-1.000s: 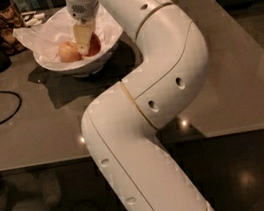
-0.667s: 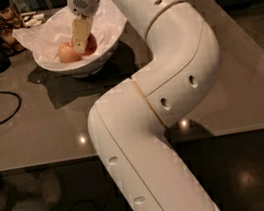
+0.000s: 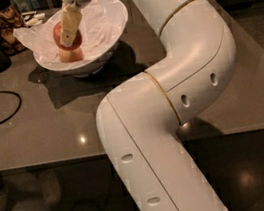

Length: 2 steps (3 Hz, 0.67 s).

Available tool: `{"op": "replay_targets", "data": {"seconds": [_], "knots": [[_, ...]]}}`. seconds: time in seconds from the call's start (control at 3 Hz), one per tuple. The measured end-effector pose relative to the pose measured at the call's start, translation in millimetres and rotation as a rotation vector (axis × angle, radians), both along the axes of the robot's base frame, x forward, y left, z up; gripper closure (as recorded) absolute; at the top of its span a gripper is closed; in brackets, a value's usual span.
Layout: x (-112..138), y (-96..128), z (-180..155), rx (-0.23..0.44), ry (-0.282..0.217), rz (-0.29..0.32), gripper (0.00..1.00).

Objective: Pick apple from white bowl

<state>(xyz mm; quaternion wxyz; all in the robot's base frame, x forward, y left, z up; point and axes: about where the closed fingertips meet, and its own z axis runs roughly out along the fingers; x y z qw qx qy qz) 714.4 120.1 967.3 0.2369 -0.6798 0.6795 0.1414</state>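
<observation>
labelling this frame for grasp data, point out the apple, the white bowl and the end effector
apple (image 3: 57, 35): camera view, bare left side
white bowl (image 3: 117, 26): camera view, right wall
end effector (image 3: 68, 36): camera view, lower end, at the apple inside the bowl

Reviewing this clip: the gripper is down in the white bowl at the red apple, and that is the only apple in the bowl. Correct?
Not quite. The camera view shows two apples in the white bowl: the red apple at the gripper, and a paler apple next to it. The rest holds.

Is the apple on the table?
No, the apple is within the bowl rim, with the gripper down against it.
</observation>
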Motion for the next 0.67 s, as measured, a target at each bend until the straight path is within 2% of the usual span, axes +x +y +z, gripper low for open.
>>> {"op": "replay_targets", "data": {"seconds": [0.33,0.67], "knots": [[-19,14,22,0.033,-0.017,0.073,1.0],[-33,25,42,0.031,-0.045,0.113,1.0]]}}
